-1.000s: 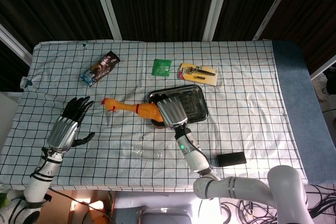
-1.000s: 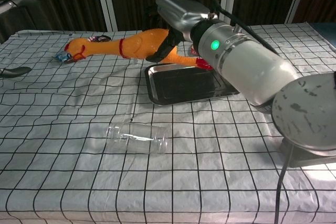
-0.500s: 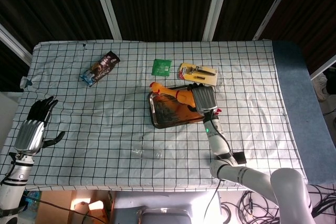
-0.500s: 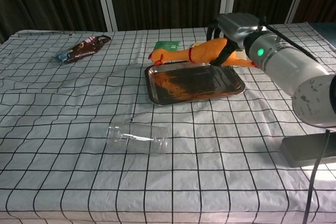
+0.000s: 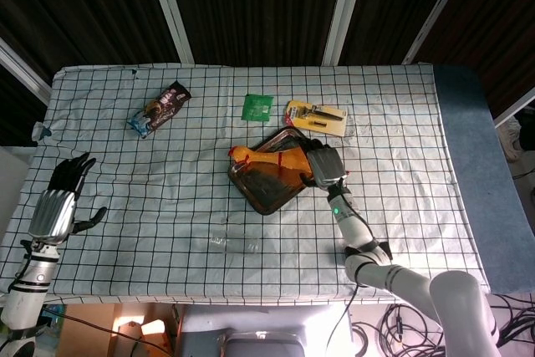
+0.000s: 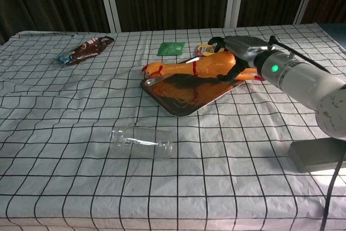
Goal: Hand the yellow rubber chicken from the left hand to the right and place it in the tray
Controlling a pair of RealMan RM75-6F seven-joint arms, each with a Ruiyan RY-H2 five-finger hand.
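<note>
**Chicken is over the tray, just being let go now**

Chicken handoff looks done to me: the left hand [image 5: 58,206] sits way off at the left table edge, empty, fingers spread apart. Moving right, there's a snack wrapper [image 5: 159,109] (dark, crinkly foil) near the far side and a clear jar [image 6: 141,142] lying on its side, smooth and see-through. Then the yellow rubber chicken [image 6: 189,68], long and skinny with a glossy rubbery skin and a red band at the neck, stretched across the tray [image 6: 184,100]. The tray is a shallow shiny metal rectangle, mirror-ish enough to reflect the orange, and it sits skewed to the grid of the cloth. I can't tell if the chicken touches the tray or hangs just above it. The right hand [image 6: 231,58] is letting go of the chicken's fat body end, fingers open around it. So what's left, I'd guess: finish the release. Behind the tray are a green packet [image 5: 257,107] and a yellow blister card [image 5: 316,117], both flat.
</note>
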